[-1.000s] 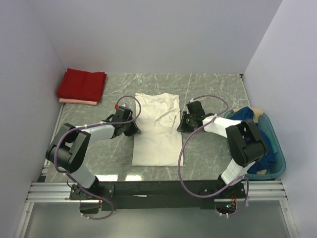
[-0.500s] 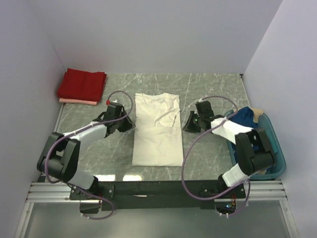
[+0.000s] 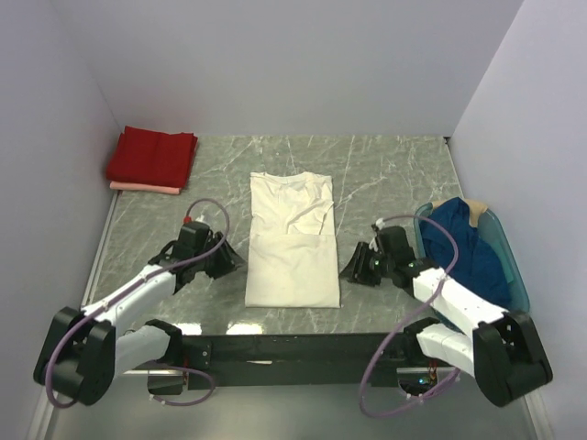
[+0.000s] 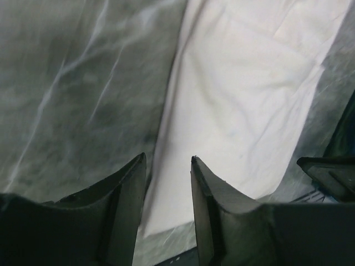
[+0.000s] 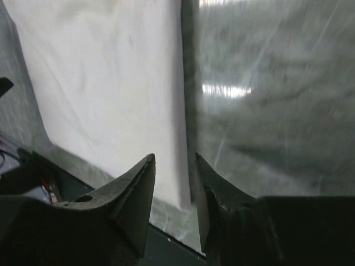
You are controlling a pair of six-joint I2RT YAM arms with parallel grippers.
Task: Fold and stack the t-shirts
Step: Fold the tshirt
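Note:
The cream-white t-shirt (image 3: 292, 243) lies flat mid-table as a long strip, sleeves folded in. My left gripper (image 3: 227, 260) hovers open just off its near-left edge. In the left wrist view the left gripper (image 4: 168, 159) has nothing between its fingers, and the cream-white shirt (image 4: 244, 94) is beyond them. My right gripper (image 3: 354, 268) is open beside the near-right corner. The right wrist view shows the right gripper (image 5: 175, 157) empty above the cream-white shirt's edge (image 5: 111, 83). A folded red shirt (image 3: 152, 154) rests on a pale pink shirt (image 3: 144, 188) at the back left. The dark blue shirt (image 3: 468, 252) sits in the basket.
The teal plastic basket (image 3: 519, 291) stands at the right edge, close behind my right arm. Grey walls close in the left, back and right sides. The black rail (image 3: 293, 348) with the arm bases runs along the near edge.
Both grippers have drawn back from the shirt's middle toward its near corners, sliding along its sides. Their jaws have opened wider. The shirt lies as before.

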